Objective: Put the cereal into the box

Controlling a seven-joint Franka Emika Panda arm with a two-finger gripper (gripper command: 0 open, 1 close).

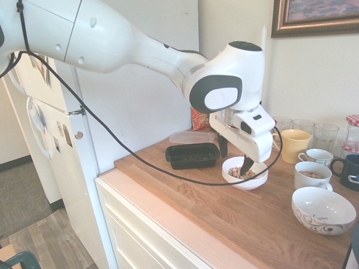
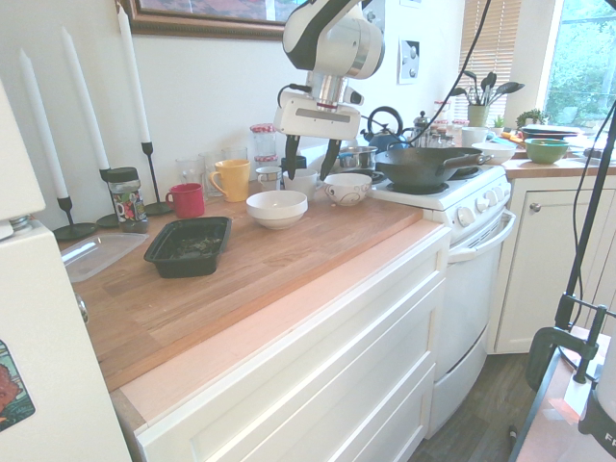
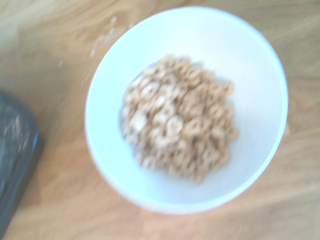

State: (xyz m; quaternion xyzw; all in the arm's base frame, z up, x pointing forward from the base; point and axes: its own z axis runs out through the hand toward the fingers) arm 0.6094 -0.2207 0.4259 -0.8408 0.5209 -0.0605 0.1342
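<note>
The cereal [image 3: 177, 120] is a heap of tan rings lying in a white bowl [image 1: 255, 180] on the wooden counter. My gripper [image 1: 235, 157] hangs open close over that bowl, with one dark finger on each side and nothing between them. From the other side the gripper [image 2: 311, 164] stands just above and behind the bowl [image 2: 276, 207], whose contents are hidden there. The box [image 1: 192, 155] is a shallow black tray on the counter beside the bowl, toward the fridge. It also shows in the second exterior view as the box [image 2: 188, 245] and at the wrist view's edge as the box [image 3: 12, 150].
A clear lid [image 1: 190, 136] and an orange snack bag [image 1: 199, 119] lie behind the box. A yellow mug [image 1: 294, 144], cups, glasses and a patterned bowl [image 1: 322, 210] crowd the far side. A red mug [image 2: 186, 200], candlesticks and a stove with a wok [image 2: 423, 166] flank the counter.
</note>
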